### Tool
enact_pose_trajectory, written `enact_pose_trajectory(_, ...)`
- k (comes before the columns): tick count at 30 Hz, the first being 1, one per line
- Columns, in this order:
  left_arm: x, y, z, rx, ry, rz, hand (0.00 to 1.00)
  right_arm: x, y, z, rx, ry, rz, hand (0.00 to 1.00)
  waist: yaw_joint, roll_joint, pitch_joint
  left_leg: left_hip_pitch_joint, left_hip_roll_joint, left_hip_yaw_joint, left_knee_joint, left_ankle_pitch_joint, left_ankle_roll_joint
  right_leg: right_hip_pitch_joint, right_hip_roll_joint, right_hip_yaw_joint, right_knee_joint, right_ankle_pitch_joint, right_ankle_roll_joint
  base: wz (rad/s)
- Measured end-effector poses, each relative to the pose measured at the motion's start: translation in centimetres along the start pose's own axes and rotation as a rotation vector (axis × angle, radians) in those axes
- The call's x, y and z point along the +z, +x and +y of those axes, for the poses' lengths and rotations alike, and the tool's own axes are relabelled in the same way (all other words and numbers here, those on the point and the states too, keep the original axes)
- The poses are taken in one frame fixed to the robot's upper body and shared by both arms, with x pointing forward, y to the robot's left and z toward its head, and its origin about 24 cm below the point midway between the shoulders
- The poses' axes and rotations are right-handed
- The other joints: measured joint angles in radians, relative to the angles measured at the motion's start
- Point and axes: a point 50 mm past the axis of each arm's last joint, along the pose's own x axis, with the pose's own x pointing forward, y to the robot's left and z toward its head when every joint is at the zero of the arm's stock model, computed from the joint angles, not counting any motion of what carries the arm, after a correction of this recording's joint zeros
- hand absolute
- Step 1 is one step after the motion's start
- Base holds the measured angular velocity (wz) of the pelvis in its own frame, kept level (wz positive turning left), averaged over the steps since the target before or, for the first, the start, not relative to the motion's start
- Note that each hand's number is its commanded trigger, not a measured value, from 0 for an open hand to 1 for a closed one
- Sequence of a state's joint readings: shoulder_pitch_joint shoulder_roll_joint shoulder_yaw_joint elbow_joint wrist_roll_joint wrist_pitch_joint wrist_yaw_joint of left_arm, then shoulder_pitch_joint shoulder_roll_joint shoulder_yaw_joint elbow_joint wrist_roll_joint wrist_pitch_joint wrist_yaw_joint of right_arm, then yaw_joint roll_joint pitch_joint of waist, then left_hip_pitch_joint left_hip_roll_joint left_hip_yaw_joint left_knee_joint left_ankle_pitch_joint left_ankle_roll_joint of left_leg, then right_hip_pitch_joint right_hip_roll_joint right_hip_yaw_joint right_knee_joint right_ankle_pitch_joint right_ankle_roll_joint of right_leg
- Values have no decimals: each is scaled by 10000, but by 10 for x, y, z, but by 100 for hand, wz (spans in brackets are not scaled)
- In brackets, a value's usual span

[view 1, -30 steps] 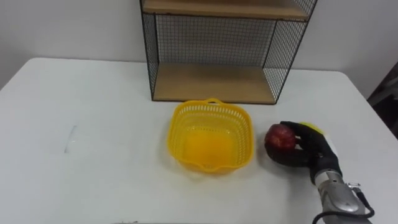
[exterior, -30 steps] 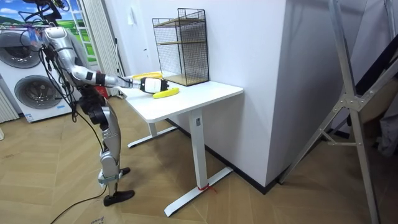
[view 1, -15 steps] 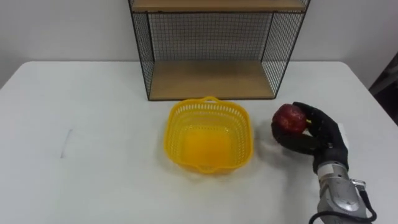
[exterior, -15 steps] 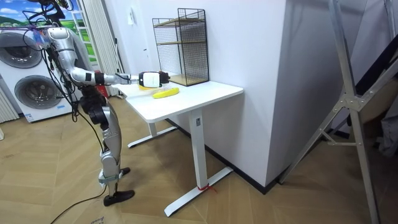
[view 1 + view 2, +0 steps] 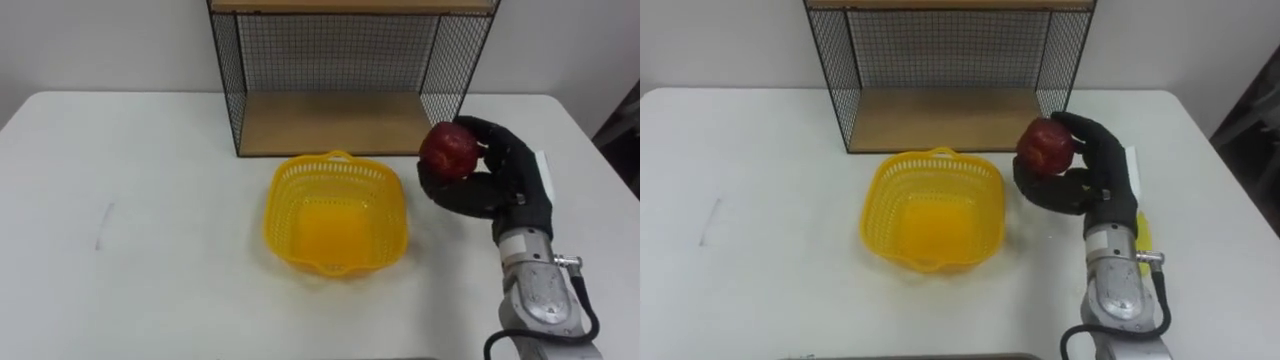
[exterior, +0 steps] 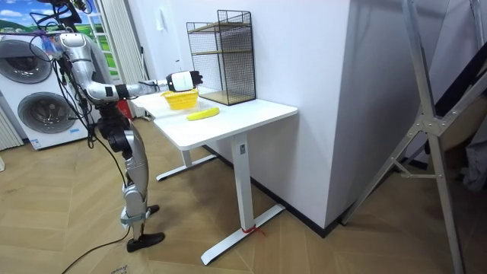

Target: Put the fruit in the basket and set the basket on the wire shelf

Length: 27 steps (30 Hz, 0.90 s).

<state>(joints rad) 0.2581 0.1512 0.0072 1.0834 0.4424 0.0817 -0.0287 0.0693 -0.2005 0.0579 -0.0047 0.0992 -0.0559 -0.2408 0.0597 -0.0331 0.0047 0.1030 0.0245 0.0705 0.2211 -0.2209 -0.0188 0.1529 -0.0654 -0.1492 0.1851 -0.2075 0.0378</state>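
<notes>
**Gripping a round red apple beside the yellow plastic lattice basket**

The robot stands at the white table. Its black right hand is curled round the apple, held above the tabletop just right of the basket. The black wire shelf with wooden boards stands just behind the basket. A yellow banana lies on the table to the basket's right.

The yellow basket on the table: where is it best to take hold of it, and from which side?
Probably the flared rim at the near edge of the basket. Come from above on the robot's side: the basket stands upright and open, that edge faces the robot, and the right hand, curled round the apple, is busy at its right.
</notes>
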Motion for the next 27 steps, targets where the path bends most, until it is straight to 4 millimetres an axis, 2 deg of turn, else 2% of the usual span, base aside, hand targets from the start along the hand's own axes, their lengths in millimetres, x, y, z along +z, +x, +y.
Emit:
enact_pose_trajectory(10,7,1,3,44,45,-176,0,9,-3,19,1623,-3093,-993,100,33,-92,-33,-140,13,24,13,1,1,-91,7,27,33,6,-6,0)
enact_pose_trajectory(21,8,2,11,208,113,-172,0,10,-6,29,2757,-4152,-1156,100,124,-219,-19,-220,13,-39,-19,2,1,-105,9,-47,26,11,-11,1)
enact_pose_trajectory(22,8,2,11,224,120,-169,0,10,-6,31,2892,-4148,-1177,90,156,-220,-21,-220,13,-41,-7,1,1,-105,9,-50,26,11,-11,0)
enact_pose_trajectory(23,8,2,11,228,120,-171,0,11,-7,32,2946,-4142,-1192,64,175,-221,-21,-220,13,-41,-3,1,1,-106,9,-50,26,12,-11,0)
enact_pose_trajectory(24,8,2,12,234,122,-181,0,11,-7,33,3062,-4138,-1198,9,222,-220,-21,-220,12,-43,4,2,1,-106,9,-54,25,13,-11,0)
enact_pose_trajectory(25,9,2,12,239,122,-186,0,11,-7,34,3132,-4142,-1186,0,249,-224,-24,-221,12,-49,7,1,1,-106,9,-60,24,13,-11,0)
enact_pose_trajectory(27,8,2,12,236,121,-181,0,11,-7,34,3208,-4146,-1173,0,277,-227,-26,-224,12,-69,10,2,1,-103,9,-82,24,13,-11,2)
